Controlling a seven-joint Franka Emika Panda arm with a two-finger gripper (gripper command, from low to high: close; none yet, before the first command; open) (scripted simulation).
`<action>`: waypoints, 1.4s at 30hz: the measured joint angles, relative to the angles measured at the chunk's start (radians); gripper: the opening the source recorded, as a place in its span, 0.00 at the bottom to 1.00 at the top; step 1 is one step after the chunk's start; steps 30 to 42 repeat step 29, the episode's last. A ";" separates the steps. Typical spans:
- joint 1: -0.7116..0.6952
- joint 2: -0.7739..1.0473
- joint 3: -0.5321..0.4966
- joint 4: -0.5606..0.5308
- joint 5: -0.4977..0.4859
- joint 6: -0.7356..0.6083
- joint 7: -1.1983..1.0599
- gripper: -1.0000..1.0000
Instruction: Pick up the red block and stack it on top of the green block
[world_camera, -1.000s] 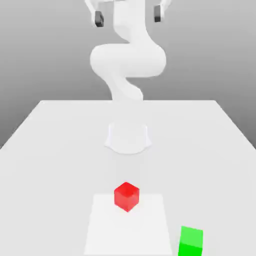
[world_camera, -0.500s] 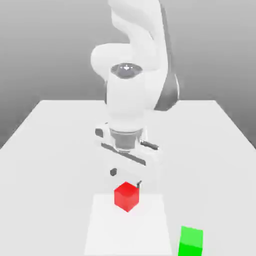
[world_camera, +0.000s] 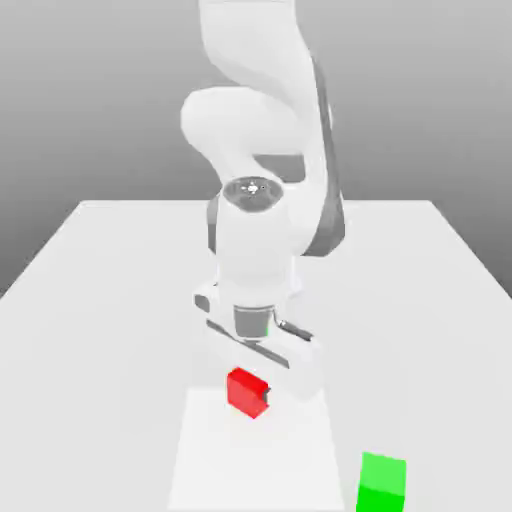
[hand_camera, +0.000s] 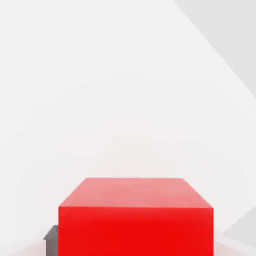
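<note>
The red block (world_camera: 243, 394) is pinched by the pincer (world_camera: 249, 388). If gripped too shallowly, it could be dropped when lifted.

The exterior view faced the robot arm (world_camera: 255, 240) from the front, looking down across the tabletop (world_camera: 100, 330) from well apart. The hand view looked from the hand, very near the red block (hand_camera: 135, 230). Both views shared the red block and the pale patch (world_camera: 255, 460) around it.
</note>
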 joint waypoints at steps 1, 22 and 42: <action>0.003 -0.036 0.003 -0.005 0.019 -0.030 -0.014 0.00; 0.192 0.161 0.107 0.497 -0.051 -0.343 -0.718 0.00; 0.212 0.259 0.083 0.509 -0.094 -0.259 -0.696 1.00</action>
